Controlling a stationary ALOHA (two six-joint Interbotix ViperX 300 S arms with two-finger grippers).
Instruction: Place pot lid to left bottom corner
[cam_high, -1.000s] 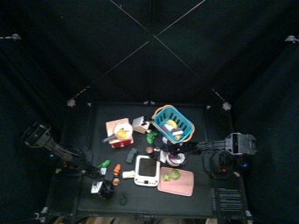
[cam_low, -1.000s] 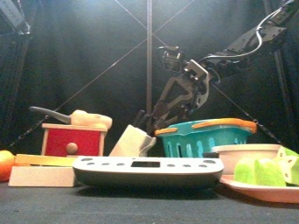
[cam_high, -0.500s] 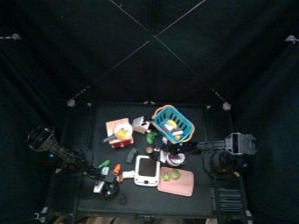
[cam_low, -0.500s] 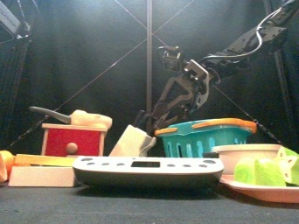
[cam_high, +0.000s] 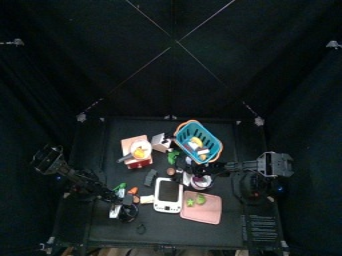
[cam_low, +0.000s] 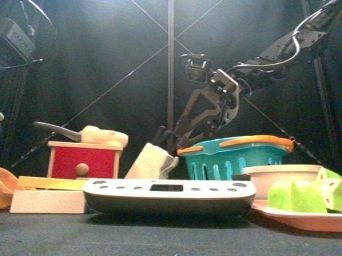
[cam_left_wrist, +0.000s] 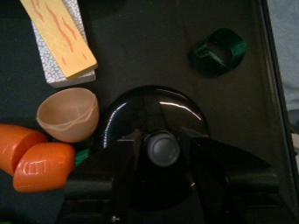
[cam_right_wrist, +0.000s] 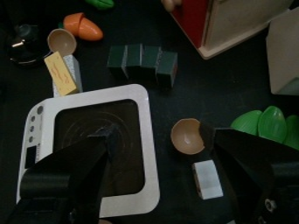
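The pot lid (cam_left_wrist: 152, 109) is a round black disc with a centre knob. It lies flat on the black tabletop in the left bottom corner (cam_high: 100, 225). My left gripper (cam_left_wrist: 160, 175) hangs straight over it with its jaws spread wide on either side of the lid's knob, open and not pinching it. In the top view the left gripper (cam_high: 124, 207) sits low at the table's front left, and the lid is too dark to make out there. My right gripper (cam_right_wrist: 163, 171) is open above the white toy stove, holding nothing.
Close to the lid are a wooden cup (cam_left_wrist: 66, 114), orange pieces (cam_left_wrist: 35, 162), a yellow-orange box (cam_left_wrist: 59, 39) and a small green ring (cam_left_wrist: 219, 48). The blue basket (cam_high: 198, 140), pink-orange box (cam_high: 136, 148) and white toy stove fill the table's middle.
The left arm has shifted a little toward the table's middle, and its jaws now stand wide around the lid's knob. The right arm has not moved.
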